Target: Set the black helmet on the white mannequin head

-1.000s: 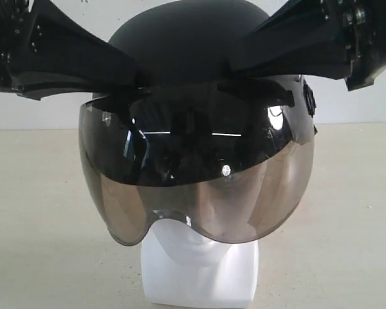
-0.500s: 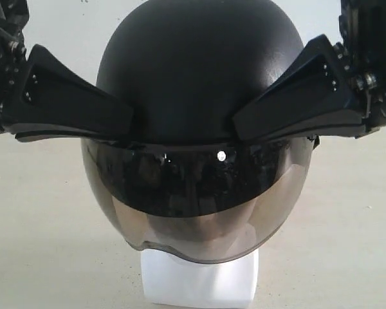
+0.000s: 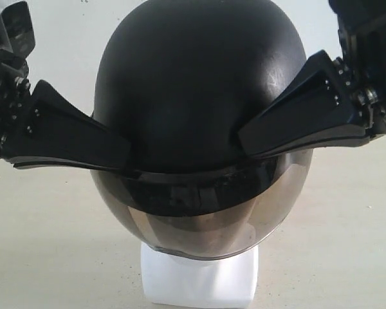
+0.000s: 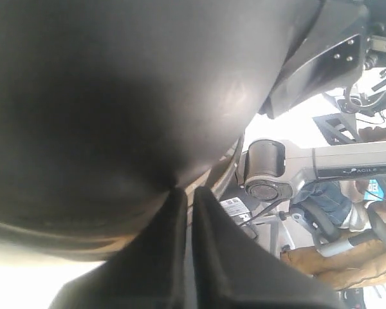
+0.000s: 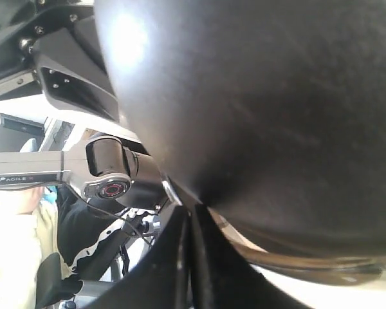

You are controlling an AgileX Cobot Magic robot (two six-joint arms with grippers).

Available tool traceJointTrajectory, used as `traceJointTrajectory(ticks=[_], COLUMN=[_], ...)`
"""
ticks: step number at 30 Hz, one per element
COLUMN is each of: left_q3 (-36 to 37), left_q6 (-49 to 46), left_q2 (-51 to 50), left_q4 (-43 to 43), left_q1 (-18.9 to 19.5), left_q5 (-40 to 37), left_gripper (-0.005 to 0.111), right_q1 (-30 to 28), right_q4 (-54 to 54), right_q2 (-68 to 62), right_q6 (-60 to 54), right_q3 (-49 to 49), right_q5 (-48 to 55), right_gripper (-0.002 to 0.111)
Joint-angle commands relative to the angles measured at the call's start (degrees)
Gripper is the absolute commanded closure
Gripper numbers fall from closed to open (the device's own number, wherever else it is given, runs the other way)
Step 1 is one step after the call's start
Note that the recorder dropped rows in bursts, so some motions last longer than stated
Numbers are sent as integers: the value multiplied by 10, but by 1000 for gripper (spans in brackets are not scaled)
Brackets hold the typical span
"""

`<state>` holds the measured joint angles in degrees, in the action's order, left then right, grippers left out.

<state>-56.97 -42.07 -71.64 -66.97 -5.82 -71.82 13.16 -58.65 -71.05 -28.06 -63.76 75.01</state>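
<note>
The matte black helmet [image 3: 199, 96], tipped forward with its smoky visor down, sits over the white mannequin head [image 3: 199, 281], of which only the squarish neck base shows beneath the visor's edge.

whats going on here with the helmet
Two robot arms are fitting the black helmet onto the white mannequin head. The left gripper and right gripper each press against its shell from opposite sides. The helmet covers the head, tipped forward, so only the neck and base show below the visor.
</note>
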Motion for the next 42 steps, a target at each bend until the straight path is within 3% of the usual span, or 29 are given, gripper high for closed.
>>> traceJointTrajectory(ticks=[1,13,18,20,23,27,32,42], left_q3=[2,-12,-23,-23,-23,-23,-23,-24], left_q6=[-4,60,96,116,138,133,85,13], left_q2=[14,121,150,152,134,80,19,-24], left_q4=[-10,-7,29,70,131,141,108,30], left_q1=[-1,9,50,73,105,121,121,120], left_q5=[19,19,19,56,95,109,144,114], left_gripper=[102,102,102,102,102,102,102,102], right_q1=[-6,-6,-6,-6,-6,-6,-6,-6], right_q4=[36,61,183,252,277,271,252,249], right_q2=[-10,90,151,165,172,163,135,99], right_q6=[-3,40,111,162,175,176,171,159], right_q3=[5,5,5,5,5,5,5,5], right_q5=[-51,-108,-154,-171,-194,-206,-218,-220], right_gripper=[108,108,108,108,108,108,108,108])
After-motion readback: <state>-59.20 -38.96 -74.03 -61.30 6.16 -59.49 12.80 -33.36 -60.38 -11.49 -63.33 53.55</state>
